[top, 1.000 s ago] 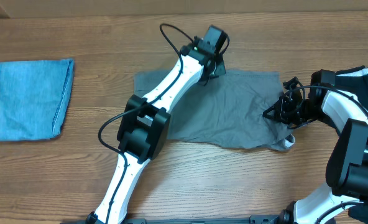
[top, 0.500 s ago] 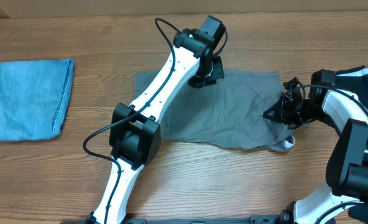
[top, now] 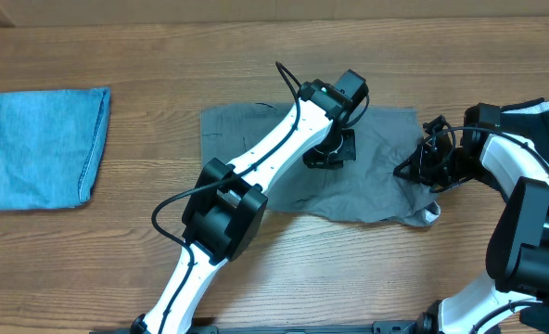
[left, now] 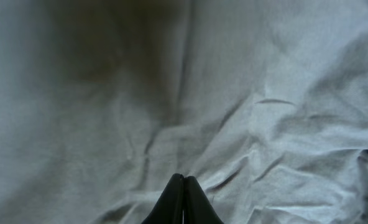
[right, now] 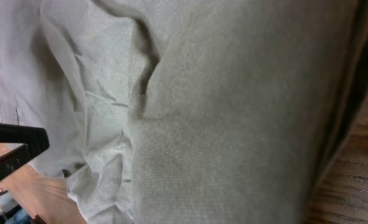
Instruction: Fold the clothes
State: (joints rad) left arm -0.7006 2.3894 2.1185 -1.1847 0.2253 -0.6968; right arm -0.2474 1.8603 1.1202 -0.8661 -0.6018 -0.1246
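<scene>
**Now the grey cloth is being made flat, and no fold is begun**

The clothes (top: 256,125) lie spread on the table (top: 163,56), in the middle and a little to the right. It is one grey garment, opened out nearly to its full width. Its left part lies smooth, but the right part is wrinkled, with the creases running toward its right edge.

The left hand (top: 330,153) is over the middle of the garment. In the left wrist view its fingertips (left: 184,190) are pressed together with no cloth between them, and the tip points at the wrinkled surface. I cannot tell whether it touches the cloth or hovers just above it.

The right hand (top: 421,165) is at the right edge of the garment, and its fingers are closed. The cloth bunches up there and fills the right wrist view from very near, so I judge that it pinches this edge. The grip itself is not plainly shown.

I think the step in hand is the preparing: one side is held and the middle is smoothed. No edge is laid over another yet.

For the next move, the left hand must open and take an edge or a corner, probably on the far left side. Both hands should then lift together, because this thin cloth will sag and crease easily.

The light blue denim piece (top: 43,144) lies well apart at the left.
</scene>
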